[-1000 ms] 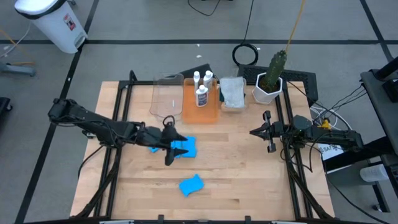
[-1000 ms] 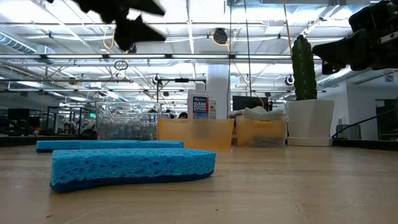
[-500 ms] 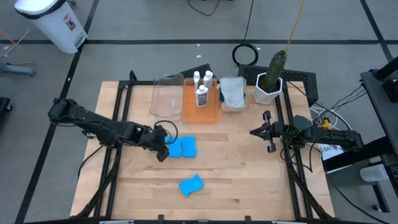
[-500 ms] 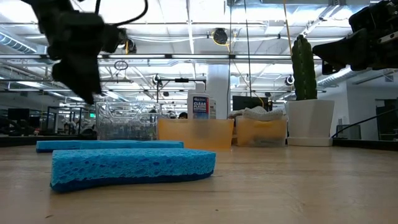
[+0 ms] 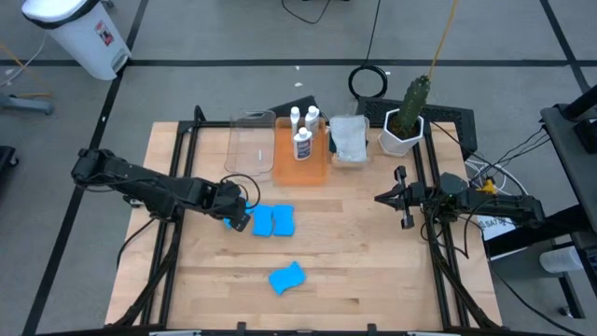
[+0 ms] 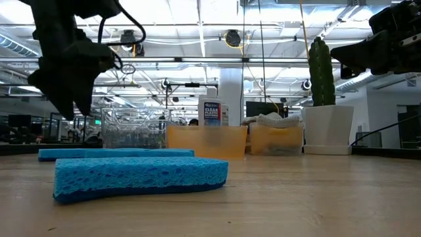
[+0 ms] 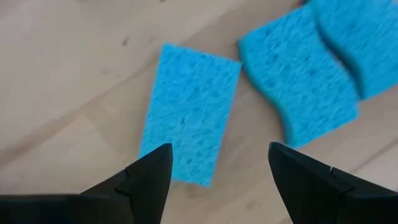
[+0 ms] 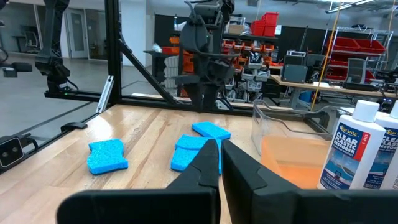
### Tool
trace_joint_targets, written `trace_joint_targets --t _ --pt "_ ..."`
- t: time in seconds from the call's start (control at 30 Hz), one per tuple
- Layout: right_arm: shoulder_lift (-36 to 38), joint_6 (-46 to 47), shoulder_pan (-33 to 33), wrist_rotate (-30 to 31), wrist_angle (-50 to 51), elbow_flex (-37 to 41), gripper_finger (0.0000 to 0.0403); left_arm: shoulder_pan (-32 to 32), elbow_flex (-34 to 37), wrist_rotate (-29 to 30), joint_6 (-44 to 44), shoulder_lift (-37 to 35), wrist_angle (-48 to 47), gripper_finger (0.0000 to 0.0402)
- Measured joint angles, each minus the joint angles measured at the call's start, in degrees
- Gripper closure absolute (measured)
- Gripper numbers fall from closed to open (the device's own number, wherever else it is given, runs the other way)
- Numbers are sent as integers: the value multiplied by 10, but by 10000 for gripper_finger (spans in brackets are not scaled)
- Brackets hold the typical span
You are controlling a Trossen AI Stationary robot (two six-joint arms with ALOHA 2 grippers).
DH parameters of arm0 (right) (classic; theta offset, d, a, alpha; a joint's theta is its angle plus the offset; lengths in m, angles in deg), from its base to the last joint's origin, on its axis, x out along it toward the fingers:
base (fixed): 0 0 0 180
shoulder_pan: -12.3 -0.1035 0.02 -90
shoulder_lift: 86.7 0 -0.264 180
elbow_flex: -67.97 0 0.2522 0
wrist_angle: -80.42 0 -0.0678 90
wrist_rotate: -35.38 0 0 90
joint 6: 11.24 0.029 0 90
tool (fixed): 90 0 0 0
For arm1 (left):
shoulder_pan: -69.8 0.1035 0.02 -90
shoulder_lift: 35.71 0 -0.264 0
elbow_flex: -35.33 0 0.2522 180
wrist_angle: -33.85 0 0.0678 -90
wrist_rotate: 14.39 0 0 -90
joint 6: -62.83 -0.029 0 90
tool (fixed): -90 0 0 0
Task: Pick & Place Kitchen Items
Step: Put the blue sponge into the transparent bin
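Observation:
Several bright blue sponges lie flat on the wooden table: a row at left centre (image 5: pixel 270 221) and one nearer the front edge (image 5: pixel 287 277). My left gripper (image 5: pixel 238 217) is open and points down over the row's left end. In the left wrist view its fingers (image 7: pixel 221 154) stand apart above a rectangular sponge (image 7: pixel 189 112), with a wavy-edged sponge (image 7: pixel 298 81) beside it. In the low view the gripper (image 6: pixel 66 92) hangs clear above the sponges (image 6: pixel 141 176). White labelled bottles (image 5: pixel 303 138) stand in the orange bin. My right gripper (image 5: pixel 381 198) is shut and empty at the table's right side.
At the far edge stand a clear bin (image 5: pixel 250 145), an orange bin (image 5: pixel 312 166) with the bottles, a bin with pale folded cloths (image 5: pixel 348 138) and a white pot with a cactus (image 5: pixel 403 121). Black frame rails run along both sides of the table.
My left gripper has come down from high above the table and gone a little toward the table's left edge. It now hangs low over the left end of the sponge row. The sponges have not moved.

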Motion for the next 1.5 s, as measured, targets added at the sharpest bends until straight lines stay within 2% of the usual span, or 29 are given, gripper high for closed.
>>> trace_joint_targets --t 0.2,0.33,0.63,0.9,1.2,1.4,1.5 --pt "0 0 0 0 0 0 403 14 0 -11 -54 17 -9 116" --pt "0 0 0 0 0 0 403 22 0 -31 -92 49 -9 83" --pt "0 0 0 0 0 0 403 40 0 -30 -154 126 -7 6" --pt "0 0 0 0 0 0 403 65 0 -41 -185 169 -4 9" --pt "0 0 0 0 0 0 403 69 0 -44 -244 185 53 8" --pt "0 0 0 0 0 0 403 68 0 -34 -240 185 72 20" --pt "0 0 0 0 0 0 403 65 0 -41 -206 186 72 28"
